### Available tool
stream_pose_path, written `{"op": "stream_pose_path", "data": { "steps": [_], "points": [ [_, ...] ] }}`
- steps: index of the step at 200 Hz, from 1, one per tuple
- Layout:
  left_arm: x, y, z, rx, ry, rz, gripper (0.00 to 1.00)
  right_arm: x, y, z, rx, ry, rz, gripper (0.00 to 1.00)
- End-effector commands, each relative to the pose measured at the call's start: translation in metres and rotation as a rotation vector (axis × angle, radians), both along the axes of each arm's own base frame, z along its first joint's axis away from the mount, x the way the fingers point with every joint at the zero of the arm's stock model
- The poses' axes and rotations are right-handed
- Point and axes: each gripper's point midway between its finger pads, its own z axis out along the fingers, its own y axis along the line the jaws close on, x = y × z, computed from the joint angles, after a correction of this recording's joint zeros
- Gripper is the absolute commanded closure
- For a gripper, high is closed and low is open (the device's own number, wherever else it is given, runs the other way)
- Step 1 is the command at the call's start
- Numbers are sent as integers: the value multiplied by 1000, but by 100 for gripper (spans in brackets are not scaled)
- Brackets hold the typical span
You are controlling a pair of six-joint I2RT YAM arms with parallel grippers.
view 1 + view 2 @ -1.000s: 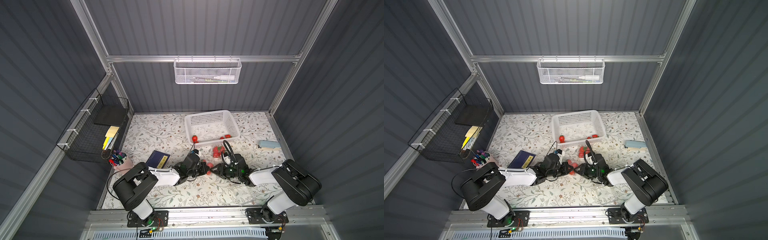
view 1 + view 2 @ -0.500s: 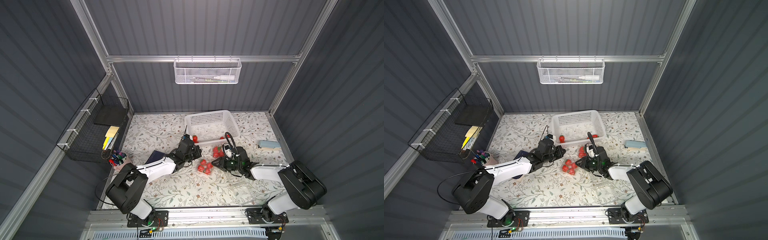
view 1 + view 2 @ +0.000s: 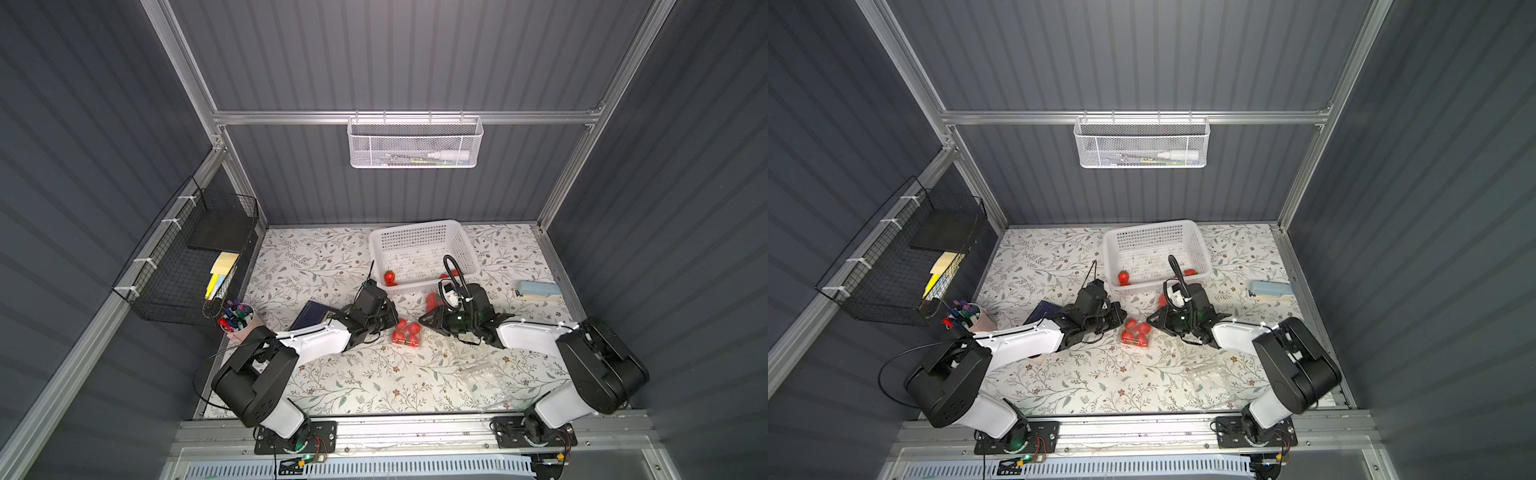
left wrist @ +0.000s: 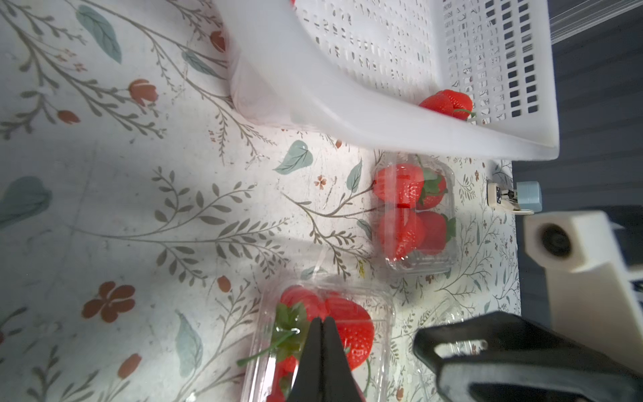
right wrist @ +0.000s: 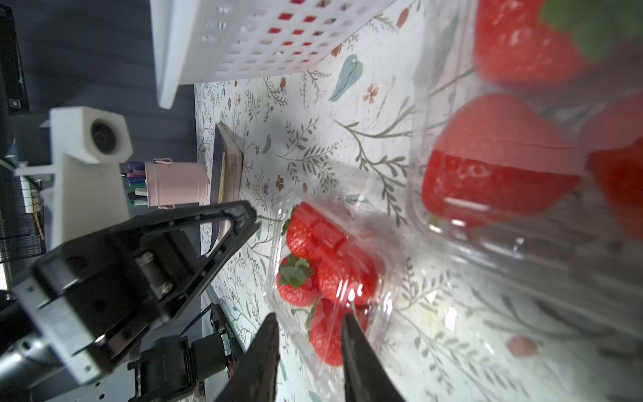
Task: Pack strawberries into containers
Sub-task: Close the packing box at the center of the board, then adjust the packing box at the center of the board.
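Left wrist view: left pincer (image 4: 322,329), shut, back from basket (image 4: 348,118) at filled container (image 4: 382,313); right pincer (image 5: 309,330) parted; lid-closing seems next.

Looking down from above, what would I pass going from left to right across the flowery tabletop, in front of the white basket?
In a top view: pink pen cup → dark blue book → clear container of strawberries → pale blue stapler.

nearest clamshell container (image 5: 522,250) blurry and cropped at the edge, one strawberry (image 4: 447,102) half hidden behind the white basket (image 4: 348,118)'s rim
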Motion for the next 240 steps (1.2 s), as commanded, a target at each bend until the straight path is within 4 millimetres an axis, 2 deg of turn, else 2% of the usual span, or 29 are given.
{"op": "stream_pose_path", "data": {
  "steps": [1,24,65,100,131,159,182,194,206,240],
  "points": [
    [0,3,-8,24,-7,-13,100,-18,-25,-16,-152,31,-8,65],
    [-1,4,-6,19,-9,-15,100,-17,-25,-22,-169,34,-3,60],
    [-15,13,-8,-3,-2,-15,100,-3,0,-32,-74,84,24,58],
    [-25,19,-9,-23,14,-1,100,8,25,-25,-50,61,76,56],
    [-30,27,6,-56,4,37,100,18,46,-23,-37,50,110,56],
    [-31,34,23,-79,-3,78,100,24,49,-25,-34,45,110,56],
    [-23,29,40,-114,-46,87,100,10,43,-26,-24,66,110,50],
    [-20,26,36,-102,-53,73,100,0,38,-26,-24,77,101,46],
    [-21,26,19,-58,-34,54,100,-13,34,-25,-22,79,101,44],
    [-25,16,5,-115,-12,26,100,-37,35,-26,-6,49,139,41]
  ]
}}
